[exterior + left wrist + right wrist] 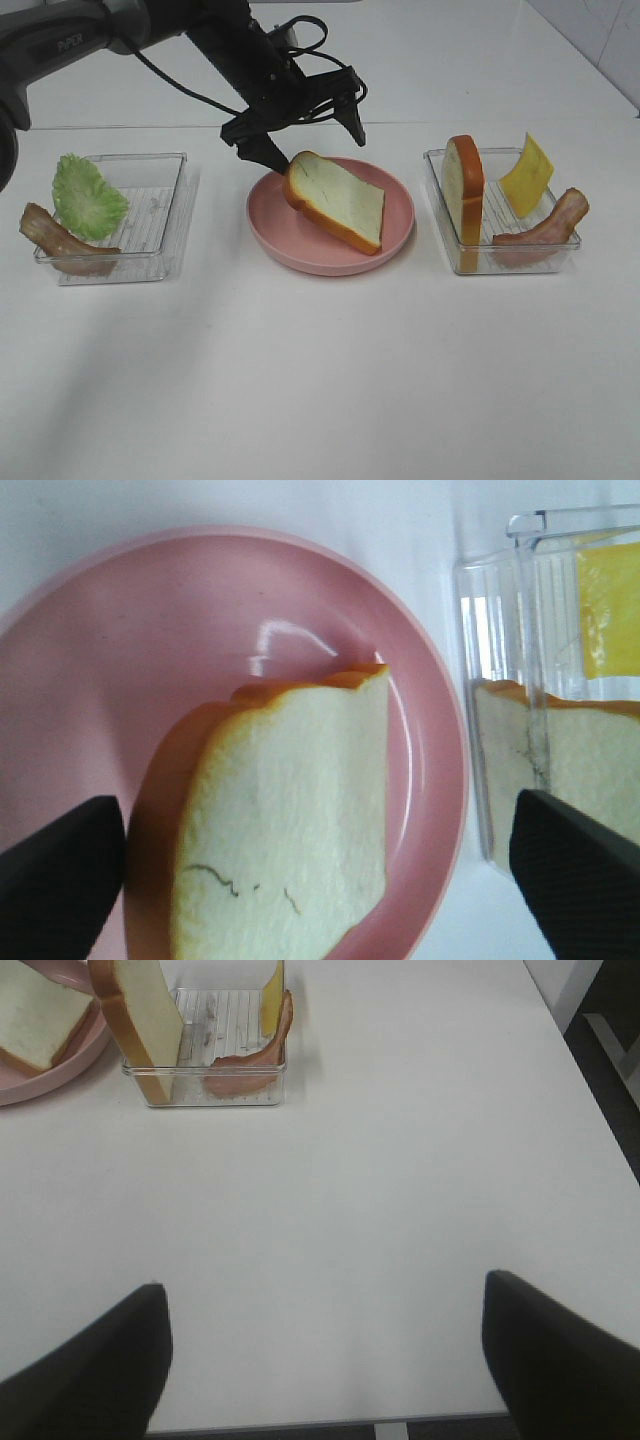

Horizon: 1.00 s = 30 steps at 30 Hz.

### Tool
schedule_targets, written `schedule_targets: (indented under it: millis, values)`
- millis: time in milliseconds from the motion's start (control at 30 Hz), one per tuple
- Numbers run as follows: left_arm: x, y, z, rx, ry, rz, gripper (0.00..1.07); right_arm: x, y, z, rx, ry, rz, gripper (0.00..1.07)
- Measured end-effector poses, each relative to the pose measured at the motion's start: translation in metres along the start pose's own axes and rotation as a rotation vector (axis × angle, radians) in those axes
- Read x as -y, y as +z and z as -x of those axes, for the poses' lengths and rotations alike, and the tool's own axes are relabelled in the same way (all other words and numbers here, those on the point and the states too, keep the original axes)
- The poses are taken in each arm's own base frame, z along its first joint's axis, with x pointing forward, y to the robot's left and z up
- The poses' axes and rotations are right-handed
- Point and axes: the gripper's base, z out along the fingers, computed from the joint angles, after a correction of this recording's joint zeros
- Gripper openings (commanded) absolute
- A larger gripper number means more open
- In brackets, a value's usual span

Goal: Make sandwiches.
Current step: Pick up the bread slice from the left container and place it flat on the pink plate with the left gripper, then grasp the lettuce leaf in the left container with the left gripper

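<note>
Since it looks a light, slightly squashy toy, the bread slice (340, 203), lying tilted on the pink plate (300, 257) with its rounded end raised toward ten o'clock, is best pinched across its crust sides. The left gripper (314, 145) hovers spread wide astride it; the right gripper (320, 1360) gapes wide over the table (400, 1160).

"piper" in white on the left arm (66, 42).
</note>
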Motion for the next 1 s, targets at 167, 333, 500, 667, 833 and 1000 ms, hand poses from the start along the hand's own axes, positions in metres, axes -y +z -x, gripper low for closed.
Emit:
schedule_targets:
  millis: [167,333,500,667,833,1000]
  values:
    - [-0.001,-0.016,0.003,-0.005,0.044,0.115,0.95,0.0,0.0,0.0,0.0,0.0,0.0,0.83]
    - [0.004,-0.028,0.009,0.065,0.114,0.202,0.95,0.0,0.0,0.0,0.0,0.0,0.0,0.83]
    - [0.013,-0.041,0.013,0.115,0.149,0.209,0.94,0.0,0.0,0.0,0.0,0.0,0.0,0.83]
    - [0.018,-0.059,0.015,0.146,0.235,0.229,0.94,0.0,0.0,0.0,0.0,0.0,0.0,0.83]
    - [0.022,-0.089,0.017,0.184,0.263,0.238,0.94,0.0,0.0,0.0,0.0,0.0,0.0,0.83]
    - [0.005,-0.124,0.021,0.2,0.234,0.261,0.94,0.0,0.0,0.0,0.0,0.0,0.0,0.83]
